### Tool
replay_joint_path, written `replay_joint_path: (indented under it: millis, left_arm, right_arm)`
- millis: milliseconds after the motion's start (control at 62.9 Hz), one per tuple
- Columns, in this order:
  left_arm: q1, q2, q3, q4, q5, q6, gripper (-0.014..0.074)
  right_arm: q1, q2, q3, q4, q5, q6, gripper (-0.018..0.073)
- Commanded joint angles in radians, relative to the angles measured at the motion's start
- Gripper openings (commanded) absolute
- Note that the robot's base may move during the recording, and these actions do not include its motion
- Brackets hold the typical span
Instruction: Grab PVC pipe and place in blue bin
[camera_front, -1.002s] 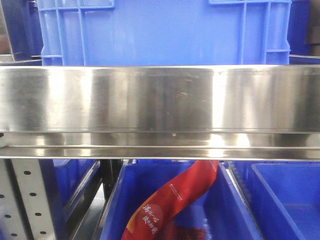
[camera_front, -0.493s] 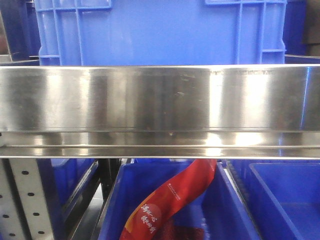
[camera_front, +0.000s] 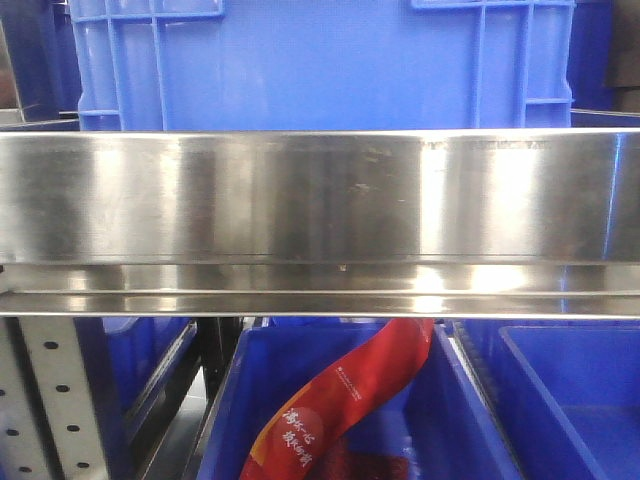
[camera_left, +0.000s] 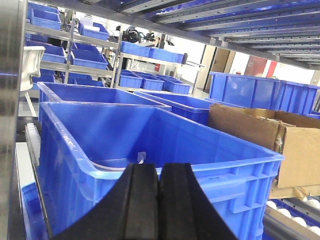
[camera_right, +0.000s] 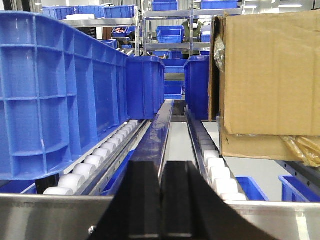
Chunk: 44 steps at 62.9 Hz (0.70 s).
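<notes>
Front view: a steel shelf rail (camera_front: 320, 200) runs across the frame. A crate (camera_front: 320, 60) stands on the level behind and above it. Below the rail, an open bin (camera_front: 440, 420) holds a printed pouch (camera_front: 350, 395), with a second bin (camera_front: 570, 400) to its right and a perforated upright (camera_front: 50, 400) at far left.

Left wrist view: a bin (camera_left: 150, 150) sits nearest, a cardboard box (camera_left: 270, 135) to its right.

Right wrist view: a roller track (camera_right: 100, 160) carries a crate (camera_right: 55, 90) at left; a carton (camera_right: 270, 80) stands right

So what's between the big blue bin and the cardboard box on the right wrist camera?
In the right wrist view, two white roller tracks flank a dark blue rail; no goods sit on that stretch.
</notes>
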Motion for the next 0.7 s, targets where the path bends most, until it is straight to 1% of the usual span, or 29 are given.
replay_joint_path:
  millis: [0, 684]
  left_arm:
    - [-0.006, -0.007, -0.001, -0.006, -0.019, -0.004, -0.0111]
    - [-0.004, -0.007, -0.001, -0.004, -0.007, -0.004, -0.0111]
  right_arm:
    - [-0.004, -0.003, 0.003, -0.009, -0.010, -0.002, -0.0167]
    - [-0.004, -0.003, 0.003, -0.009, -0.012, -0.002, -0.0167]
